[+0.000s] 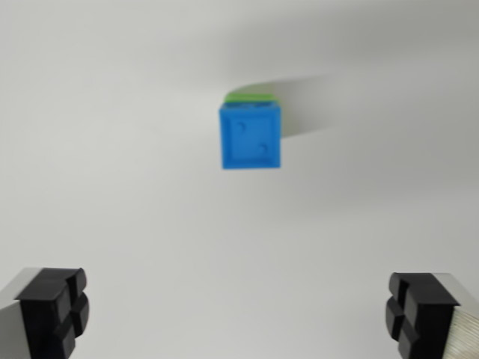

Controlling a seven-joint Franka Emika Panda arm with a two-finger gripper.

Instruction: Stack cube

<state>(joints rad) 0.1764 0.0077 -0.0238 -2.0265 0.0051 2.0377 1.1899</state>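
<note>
White surface (112, 187) carries a blue cube (251, 137) stacked on a green cube (251, 96); gripper (239, 314) jaws gape wide, empty, apparently stacking finished.

You're looking at a blue cube (251, 136) of smooth, matt plastic, with a green cube (251, 96) of the same dull plastic showing at its far edge. The surface (112, 164) is plain white and matt, and the gripper (238, 310) pads (54, 308) look like black, grooved rubber on grey metal fingers.
</note>
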